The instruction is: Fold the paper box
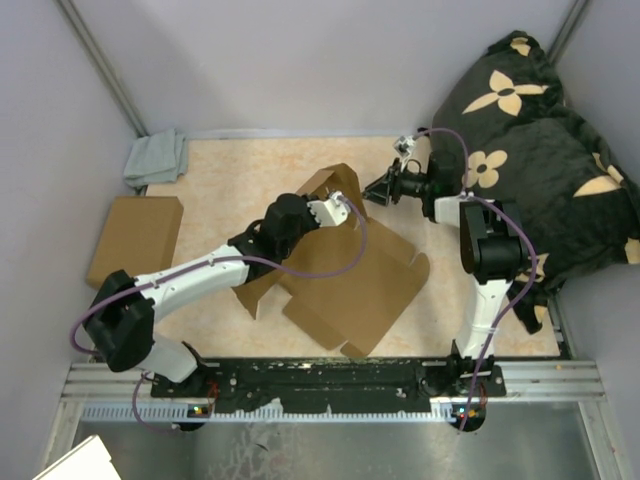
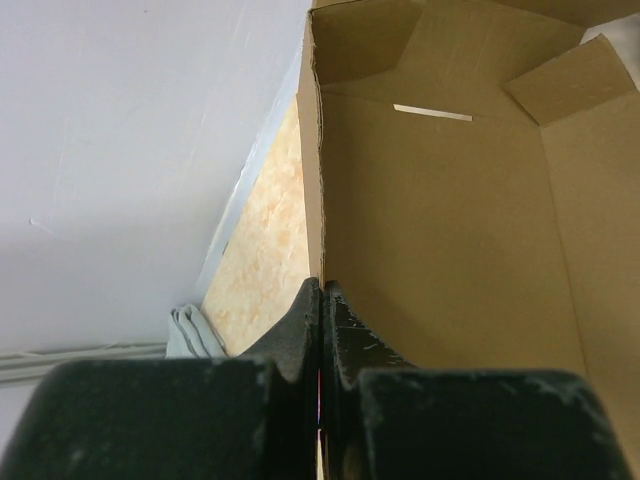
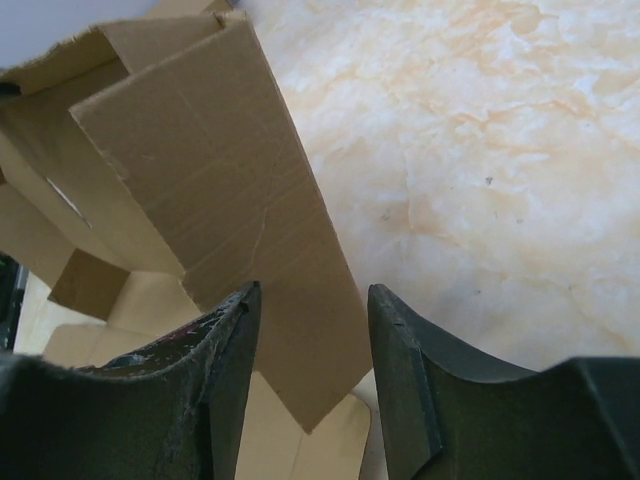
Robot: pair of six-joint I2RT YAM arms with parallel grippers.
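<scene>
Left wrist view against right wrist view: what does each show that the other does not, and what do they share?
Only the left wrist: the left tool shut on a raised wall edge of the paper box, a slit in its panel, and a grey cloth. Only the right wrist: the right tool, open, with a raised flap in front of it. Both: brown cardboard and the marbled table.

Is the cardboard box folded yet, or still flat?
Partly: the paper box has one wall raised, pinched by the left gripper; the rest lies flat on the table.
</scene>
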